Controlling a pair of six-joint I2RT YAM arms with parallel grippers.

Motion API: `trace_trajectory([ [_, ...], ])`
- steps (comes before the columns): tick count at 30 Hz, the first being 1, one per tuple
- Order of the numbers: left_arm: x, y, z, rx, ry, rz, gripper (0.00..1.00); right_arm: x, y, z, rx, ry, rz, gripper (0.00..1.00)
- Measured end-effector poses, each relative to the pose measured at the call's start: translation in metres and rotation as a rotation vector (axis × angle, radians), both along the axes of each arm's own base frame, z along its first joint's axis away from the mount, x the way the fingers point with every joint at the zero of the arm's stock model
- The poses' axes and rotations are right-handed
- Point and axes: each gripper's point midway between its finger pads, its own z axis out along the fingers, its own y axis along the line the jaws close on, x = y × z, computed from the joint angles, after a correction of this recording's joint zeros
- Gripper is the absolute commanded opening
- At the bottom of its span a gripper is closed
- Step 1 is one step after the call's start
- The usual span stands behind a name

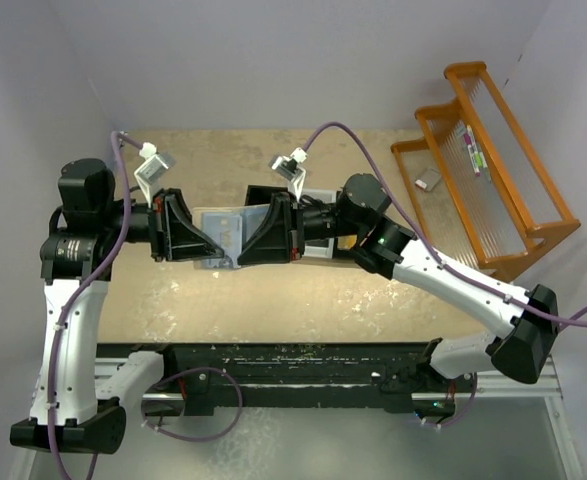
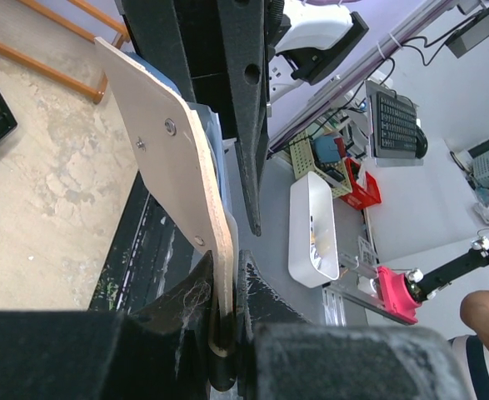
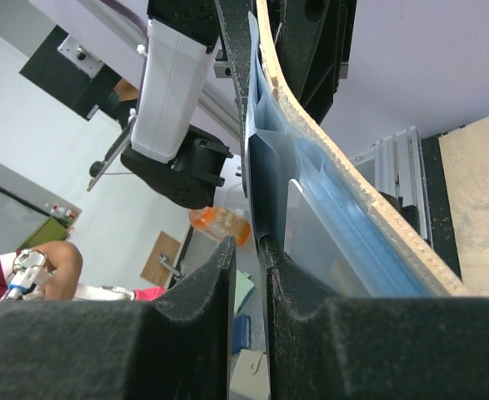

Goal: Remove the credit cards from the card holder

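top view: the card holder (image 1: pixel 223 232) is held open above the bench (image 1: pixel 373 300), between the left pincer (image 1: pixel 205 246) and the right pincer (image 1: pixel 251 246).

left wrist view: the left pincer (image 2: pixel 227 337) is clenched on the edge of the card holder (image 2: pixel 173 158), whose tan face is shown.

right wrist view: the right pincer (image 3: pixel 248 267) is closing on a thin blue-grey leaf of the card holder (image 3: pixel 344 208). a credit card (image 3: pixel 311 237) is seated in a pocket.

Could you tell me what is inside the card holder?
Pale blue pockets line the card holder; one pale card sits tucked in. Any others are hidden by the pockets.
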Motion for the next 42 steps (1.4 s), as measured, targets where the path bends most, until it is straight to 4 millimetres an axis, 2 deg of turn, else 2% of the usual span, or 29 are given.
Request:
trace_trajectory([
  [4,-0.003,0.000,0.001,-0.002,-0.001,-0.004,0.04,-0.001,0.000,0.004,0.015,0.007,0.006,0.11],
  [7,-0.005,0.000,0.002,-0.004,-0.004,-0.008,0.05,-0.002,-0.001,0.005,0.019,0.014,0.007,0.01],
  [14,-0.007,0.000,0.003,-0.005,-0.004,-0.011,0.13,0.002,-0.001,0.004,0.015,0.034,-0.001,0.00],
  [19,-0.004,0.000,0.002,0.001,-0.002,0.006,0.15,0.009,-0.003,-0.002,0.012,0.048,-0.025,0.00],
  [25,-0.003,0.000,0.003,0.000,-0.004,0.005,0.15,0.019,-0.022,-0.006,0.010,0.054,-0.075,0.00],
  [28,-0.003,0.000,0.004,-0.001,-0.001,0.004,0.12,0.022,-0.028,-0.005,0.014,0.052,-0.092,0.00],
  [31,-0.004,0.000,0.004,-0.002,0.001,0.001,0.01,0.023,-0.029,-0.005,0.015,0.052,-0.095,0.00],
  [32,-0.004,0.000,0.004,-0.003,0.001,-0.001,0.00,0.023,-0.029,-0.005,0.016,0.052,-0.096,0.00],
  [37,-0.003,0.000,0.006,-0.004,-0.003,-0.002,0.00,0.023,-0.028,0.000,0.038,0.056,-0.091,0.20],
  [42,-0.003,0.000,0.006,-0.005,-0.001,-0.002,0.00,0.024,-0.024,0.004,0.065,0.064,-0.081,0.23],
])
